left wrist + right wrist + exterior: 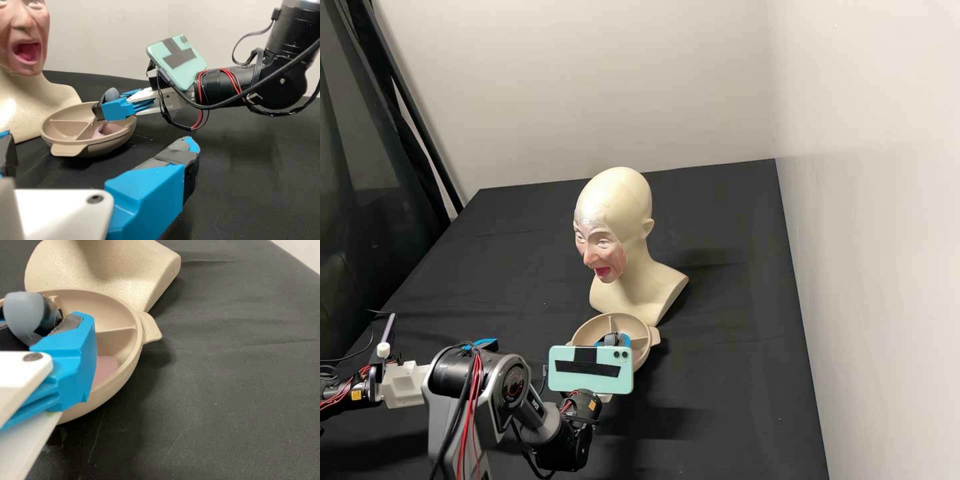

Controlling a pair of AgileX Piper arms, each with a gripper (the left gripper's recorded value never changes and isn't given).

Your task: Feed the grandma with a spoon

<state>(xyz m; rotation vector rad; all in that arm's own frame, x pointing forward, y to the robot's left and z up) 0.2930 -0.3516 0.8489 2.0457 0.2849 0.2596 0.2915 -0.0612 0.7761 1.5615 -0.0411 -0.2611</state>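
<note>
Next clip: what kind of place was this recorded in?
Likely a robotics lab setup: a black bench against bare white walls, a mannequin head with open mouth beside a divided bowl, and the right gripper shut on a spoon over that bowl.

Black bench cloth, white walls

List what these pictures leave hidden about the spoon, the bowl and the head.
- Spoon: its scoop end, hidden behind the right claw in both wrist views.
- Right claw's grip, high view: covered by the mint phone.
- Bowl: how much pink food it holds, blocked by the blue fingers, right wrist view.
- Mannequin head: its crown, cut off by the left wrist view's edge.
</note>
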